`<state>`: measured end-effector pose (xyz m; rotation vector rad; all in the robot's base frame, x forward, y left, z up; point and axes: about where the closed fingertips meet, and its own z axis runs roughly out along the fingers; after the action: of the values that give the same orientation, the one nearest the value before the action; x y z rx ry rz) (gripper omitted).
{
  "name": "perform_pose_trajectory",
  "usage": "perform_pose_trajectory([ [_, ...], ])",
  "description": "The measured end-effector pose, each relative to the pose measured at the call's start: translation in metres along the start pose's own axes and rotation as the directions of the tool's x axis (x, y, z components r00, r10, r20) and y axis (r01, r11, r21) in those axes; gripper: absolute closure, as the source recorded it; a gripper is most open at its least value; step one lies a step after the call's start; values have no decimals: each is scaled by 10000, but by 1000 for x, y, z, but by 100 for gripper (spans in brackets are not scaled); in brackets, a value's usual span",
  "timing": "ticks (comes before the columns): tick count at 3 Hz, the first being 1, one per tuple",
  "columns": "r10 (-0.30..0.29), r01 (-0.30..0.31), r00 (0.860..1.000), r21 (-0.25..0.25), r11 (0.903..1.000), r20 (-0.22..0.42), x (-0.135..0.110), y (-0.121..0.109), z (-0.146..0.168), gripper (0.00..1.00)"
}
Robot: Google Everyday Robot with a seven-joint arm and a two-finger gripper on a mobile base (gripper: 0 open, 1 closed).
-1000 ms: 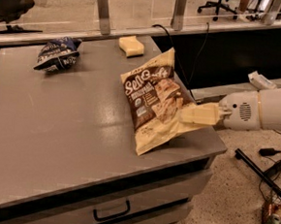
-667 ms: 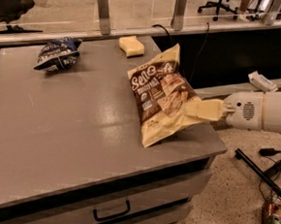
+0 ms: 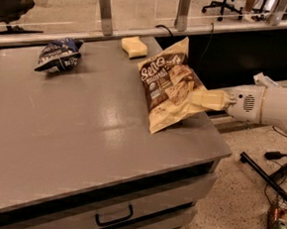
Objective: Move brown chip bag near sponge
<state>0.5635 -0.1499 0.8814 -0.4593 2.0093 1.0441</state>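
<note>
Table (image 3: 82,131): grey flat top, slightly glossy; drawer (image 3: 114,215) with a dark handle in the front face.
Far left: blue bag (image 3: 59,55), crumpled, lying flat on the top.
Far edge, right of centre: sponge (image 3: 134,46), pale yellow, flat on the top.
Right side: brown bag (image 3: 168,86), tilted up, low corner near the right edge; contact with the top cannot be told. Near the sponge, not touching.
Gripper (image 3: 197,98): reaches in over the right edge, fingers clamped on the brown bag's right side.
</note>
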Motion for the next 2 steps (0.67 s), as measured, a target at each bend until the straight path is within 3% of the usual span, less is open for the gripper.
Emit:
perform_pose_trajectory([
  [2,-109,100,9997,455,9989,197,-26,-43,23,100],
])
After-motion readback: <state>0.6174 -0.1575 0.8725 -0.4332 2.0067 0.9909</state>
